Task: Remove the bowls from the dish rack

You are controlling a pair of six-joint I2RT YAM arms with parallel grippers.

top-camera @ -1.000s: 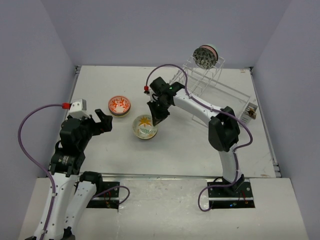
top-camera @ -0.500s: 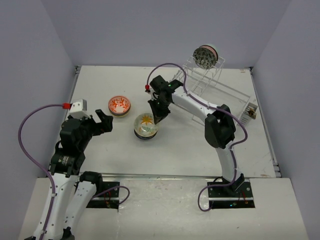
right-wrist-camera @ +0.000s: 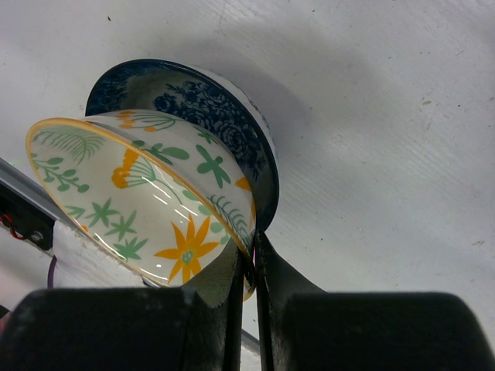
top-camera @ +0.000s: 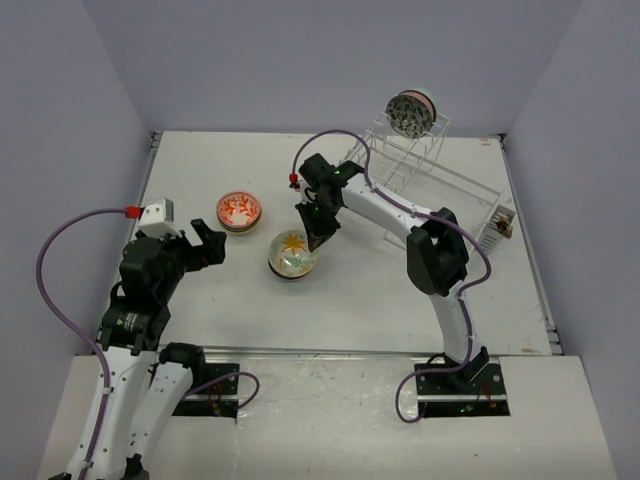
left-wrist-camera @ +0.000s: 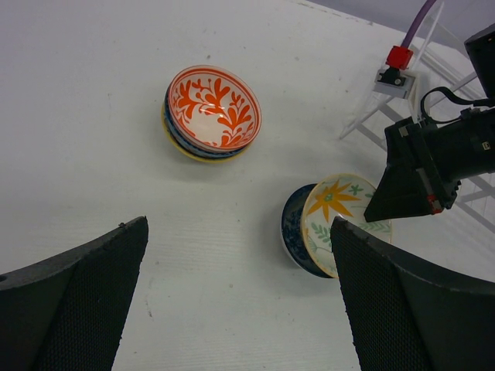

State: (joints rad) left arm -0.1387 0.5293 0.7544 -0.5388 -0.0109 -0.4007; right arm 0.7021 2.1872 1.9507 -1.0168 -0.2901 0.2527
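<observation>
My right gripper (top-camera: 318, 240) is shut on the rim of a cream bowl with a yellow flower (top-camera: 291, 249); the bowl is tilted inside a dark blue bowl (right-wrist-camera: 224, 124) that rests on the table. The same cream bowl shows in the right wrist view (right-wrist-camera: 147, 201) and in the left wrist view (left-wrist-camera: 344, 220). A red-orange floral bowl (top-camera: 240, 210) sits on a small stack at the left. Several bowls stand on edge at the top of the wire dish rack (top-camera: 420, 170). My left gripper (top-camera: 207, 245) is open and empty, near the red-orange bowl (left-wrist-camera: 214, 112).
The rack's long lower section runs along the right side of the table (top-camera: 480, 200). The right arm's cable (top-camera: 335, 135) loops over the rack's left end. Walls close the table at the back and sides.
My right gripper has lowered the cream bowl into the blue bowl and shifted it slightly left. The left arm has not moved.
</observation>
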